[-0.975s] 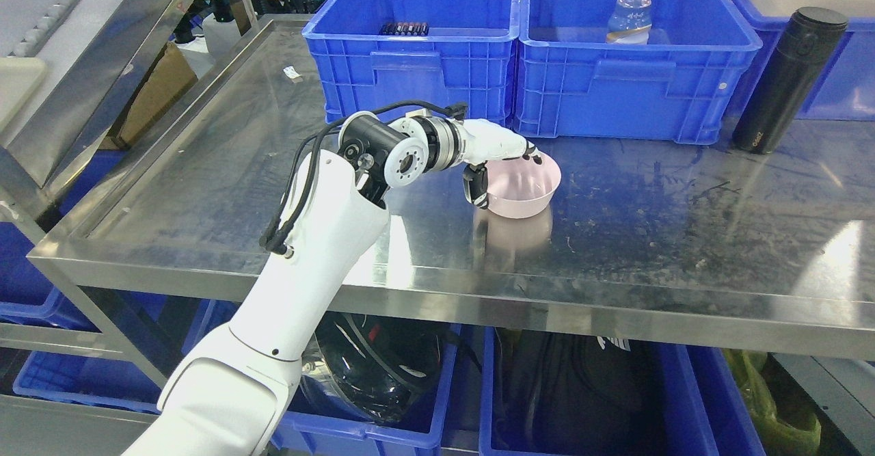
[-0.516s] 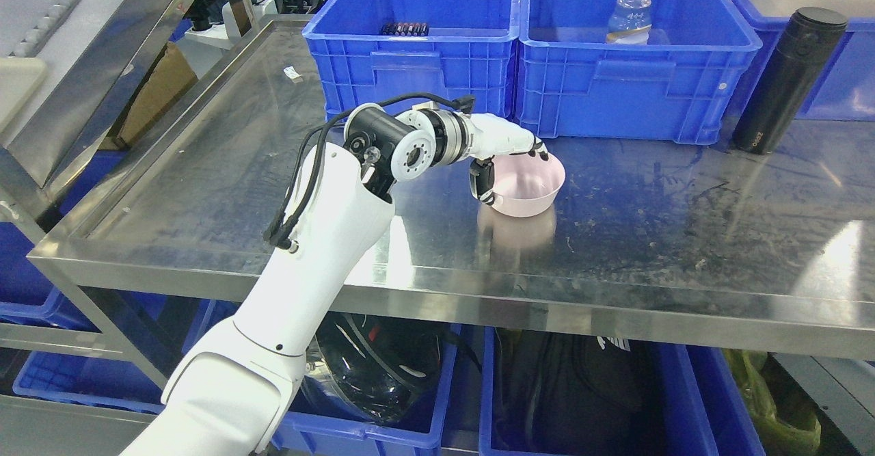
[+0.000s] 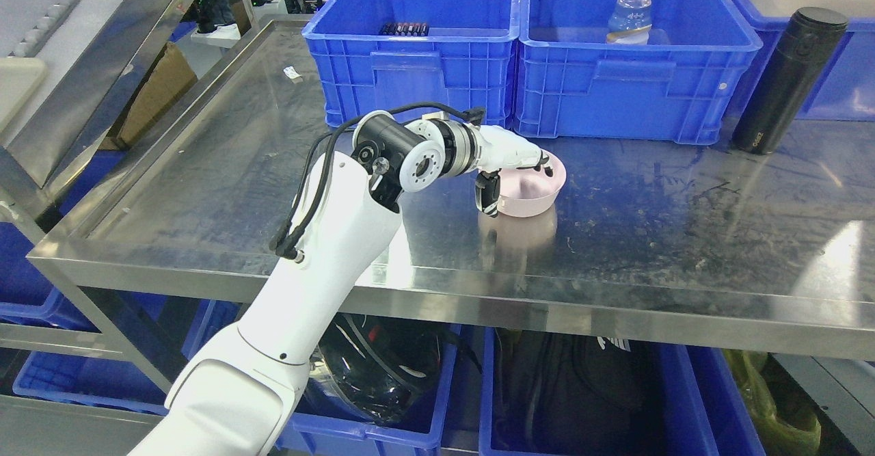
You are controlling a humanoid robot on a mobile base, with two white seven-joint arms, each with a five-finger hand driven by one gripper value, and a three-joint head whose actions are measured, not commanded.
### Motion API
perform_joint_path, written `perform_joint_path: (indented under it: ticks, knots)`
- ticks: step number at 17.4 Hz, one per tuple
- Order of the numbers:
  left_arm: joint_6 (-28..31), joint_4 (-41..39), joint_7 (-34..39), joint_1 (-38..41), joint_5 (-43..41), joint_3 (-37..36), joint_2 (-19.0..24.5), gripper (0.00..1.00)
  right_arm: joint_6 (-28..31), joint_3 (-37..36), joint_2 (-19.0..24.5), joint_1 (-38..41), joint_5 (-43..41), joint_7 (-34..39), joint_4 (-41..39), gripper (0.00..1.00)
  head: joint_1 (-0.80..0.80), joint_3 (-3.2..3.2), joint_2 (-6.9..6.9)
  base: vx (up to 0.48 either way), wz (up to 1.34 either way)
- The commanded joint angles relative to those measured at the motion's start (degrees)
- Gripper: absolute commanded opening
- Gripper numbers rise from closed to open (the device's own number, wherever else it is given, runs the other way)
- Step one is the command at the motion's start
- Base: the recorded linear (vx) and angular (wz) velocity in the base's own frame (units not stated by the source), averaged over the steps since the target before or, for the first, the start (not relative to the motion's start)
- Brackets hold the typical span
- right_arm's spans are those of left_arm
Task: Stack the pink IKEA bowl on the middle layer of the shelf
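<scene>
Risk, judged: pinch would be on one rim edge only, so bowl could tip or slip out on lifting; crates (image 3: pixel 533 66) close behind, could bump. Steel shelf (image 3: pixel 205 189) slick, bowl may skid. Pink bowl (image 3: pixel 530 186) upright on middle layer, shallow, empty, no second bowl seen. Left hand (image 3: pixel 509 162) fingers (image 3: pixel 487 193) straddle its left rim, thumb outside.

Left hand (image 3: pixel 509 162) and pink bowl (image 3: pixel 530 189): shifted slightly rightward and away across the steel shelf (image 3: pixel 205 189), bowl now more level.

Bare steel shelf (image 3: pixel 225 169) left and front of pink bowl (image 3: pixel 530 193), blue bins (image 3: pixel 533 80) close behind, black flask (image 3: pixel 786 80) far right
</scene>
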Motion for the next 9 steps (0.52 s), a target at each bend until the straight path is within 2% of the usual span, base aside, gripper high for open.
perform_joint_path:
  ticks: [1,4,6,9]
  knots:
    - [-1.3,1.3,-0.3,0.9,-0.4,-0.8,0.8,0.66,0.0,0.0,-1.0,0.3,0.0,0.0,-1.0,1.0,0.0,0.0,0.0,0.0,0.0]
    - [-4.9,4.1,-0.3,0.9,-0.4,0.4,0.8,0.48,0.0,0.0,-1.0,0.2,0.0,0.0,-1.0,1.0,0.0,0.0,0.0,0.0,0.0]
    - [-11.5,6.0,-0.9,1.3,0.1,3.9,0.8,0.17,0.0,0.0,-1.0,0.3,0.0,0.0,-1.0,1.0,0.0,0.0,0.0,0.0,0.0]
    - [-18.9,8.8,-1.1,2.3,0.3,8.1,0.8,0.03,0.0,0.0,-1.0,0.3,0.0,0.0,-1.0,1.0,0.0,0.0,0.0,0.0,0.0]
